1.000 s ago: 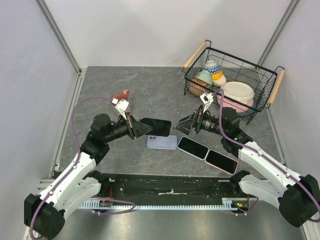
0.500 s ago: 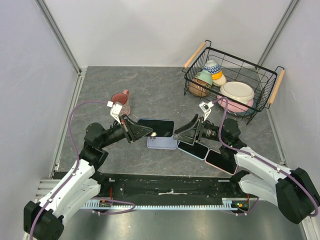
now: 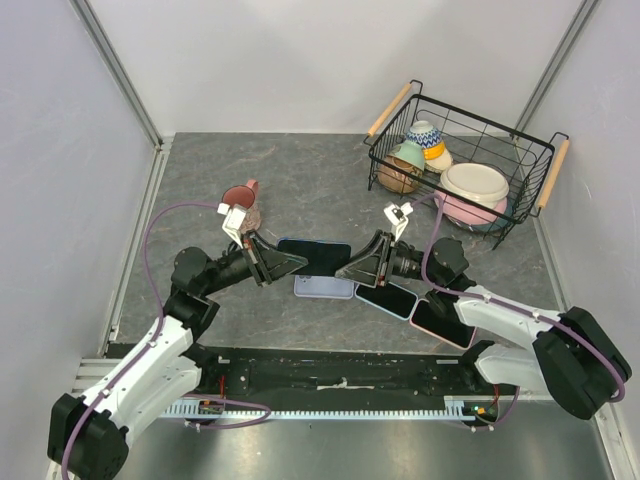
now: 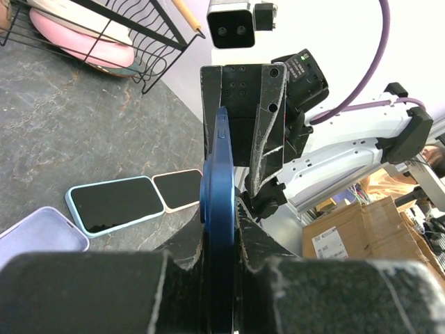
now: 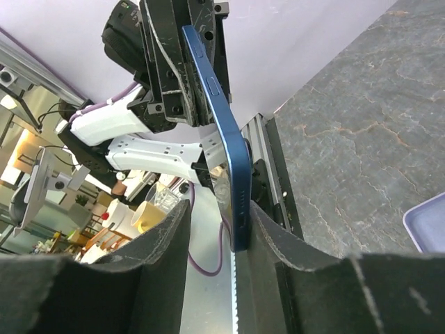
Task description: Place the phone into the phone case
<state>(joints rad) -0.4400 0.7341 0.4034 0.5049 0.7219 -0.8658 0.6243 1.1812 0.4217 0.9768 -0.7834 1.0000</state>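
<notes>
— Where to find the phone?

— In the air above the grey stone tabletop (image 3: 300, 180), between both grippers. A flat blue phone (image 3: 315, 256) with a dark glass screen, kept tilted, screen turned toward the arm bases.

— Held from which side?

— From the left, by the left gripper (image 3: 296, 262), with jaws closed tight on the left end of the phone. In the left wrist view, seen edge-on and squeezed between both black fingers.

— And on the right side?

— Surrounded there by the right gripper (image 3: 347, 270), with jaws spread apart around the other end. In the right wrist view, close against one finger and with a clear gap to the other. Cannot tell about real contact with the near finger.

— And the case?

— A lilac rectangular phone case (image 3: 323, 287), flat on the tabletop, hollow side up, just below the phone and a little nearer to the arm bases. Not yet holding the phone.

— Anything more to note?

— Right of the case, in a slanted row, a phone in a light blue cover (image 3: 386, 297), then a phone in a pink cover (image 3: 443, 323). At the far right, a black wire basket with wooden handles (image 3: 390, 110), filled with bowls. At the far left, a pink mug (image 3: 240, 195).
</notes>
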